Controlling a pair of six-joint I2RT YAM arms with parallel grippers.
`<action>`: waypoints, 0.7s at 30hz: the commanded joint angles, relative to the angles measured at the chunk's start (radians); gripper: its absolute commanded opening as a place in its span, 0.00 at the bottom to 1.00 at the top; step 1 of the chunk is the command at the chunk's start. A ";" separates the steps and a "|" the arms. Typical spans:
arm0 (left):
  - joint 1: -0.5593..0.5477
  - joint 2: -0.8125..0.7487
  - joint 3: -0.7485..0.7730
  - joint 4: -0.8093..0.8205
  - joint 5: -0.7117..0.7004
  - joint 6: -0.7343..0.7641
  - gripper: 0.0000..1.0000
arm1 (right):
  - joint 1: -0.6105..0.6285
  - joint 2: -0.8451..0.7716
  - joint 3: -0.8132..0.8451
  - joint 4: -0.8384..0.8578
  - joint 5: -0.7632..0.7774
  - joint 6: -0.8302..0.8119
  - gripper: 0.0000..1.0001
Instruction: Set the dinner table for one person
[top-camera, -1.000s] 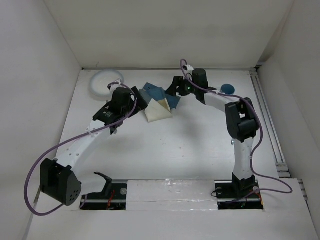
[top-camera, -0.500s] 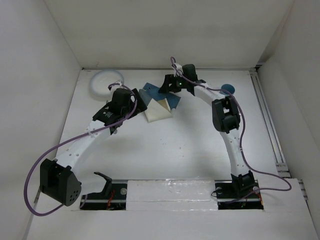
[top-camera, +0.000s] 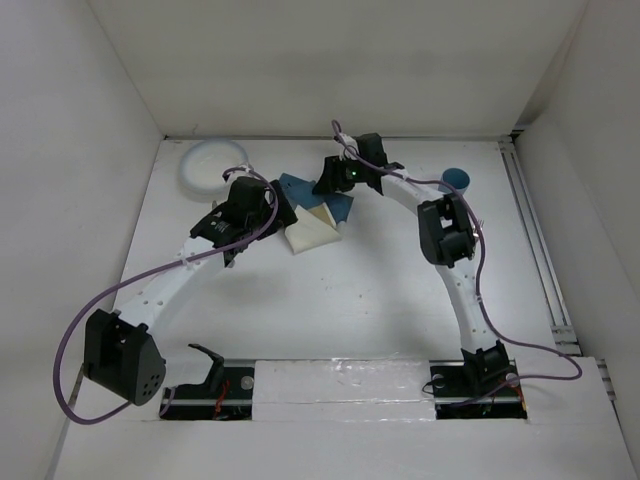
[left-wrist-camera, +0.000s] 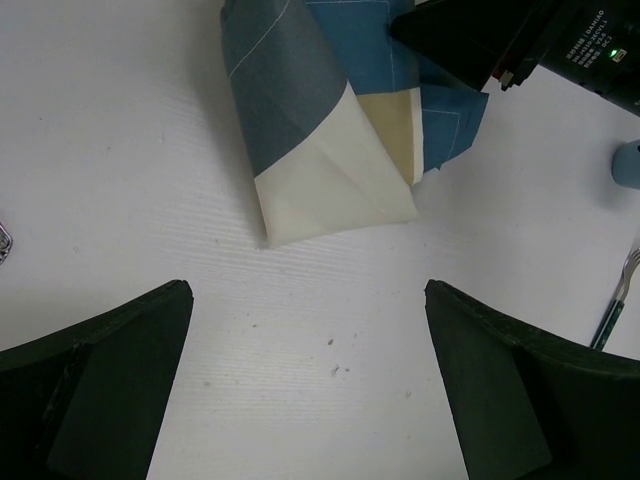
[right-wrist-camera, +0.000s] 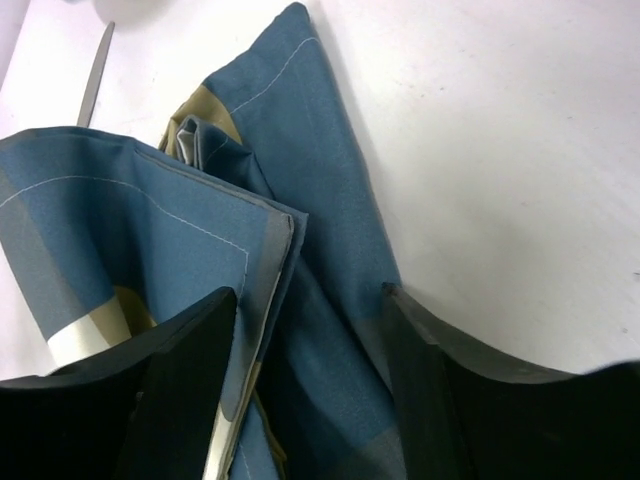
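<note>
The dinner table is a wide white tabletop. A crumpled blue-and-tan cloth placemat lies at its far middle. My right gripper is low over the placemat's far blue part. In the right wrist view it is open, its fingers straddling a raised blue fold of the placemat. My left gripper is just left of the placemat. In the left wrist view it is open and empty over bare table, with the placemat ahead of it.
A white plate sits at the far left. A blue cup stands at the far right. A fork lies to the right in the left wrist view. A grey utensil lies beyond the placemat.
My right arm has swung left and its gripper now sits on the placemat's blue part. The tan flap has shifted slightly left and towards the front. The left gripper has shifted slightly.
</note>
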 joint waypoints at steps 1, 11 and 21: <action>0.000 -0.005 -0.001 0.011 0.016 0.015 1.00 | 0.010 -0.053 0.001 0.035 -0.004 -0.026 0.67; 0.000 -0.005 -0.011 0.020 0.025 0.024 1.00 | 0.039 -0.174 -0.149 0.185 0.079 -0.026 0.82; 0.000 -0.005 -0.020 0.020 0.025 0.024 1.00 | 0.039 -0.096 -0.051 0.116 0.042 -0.026 0.80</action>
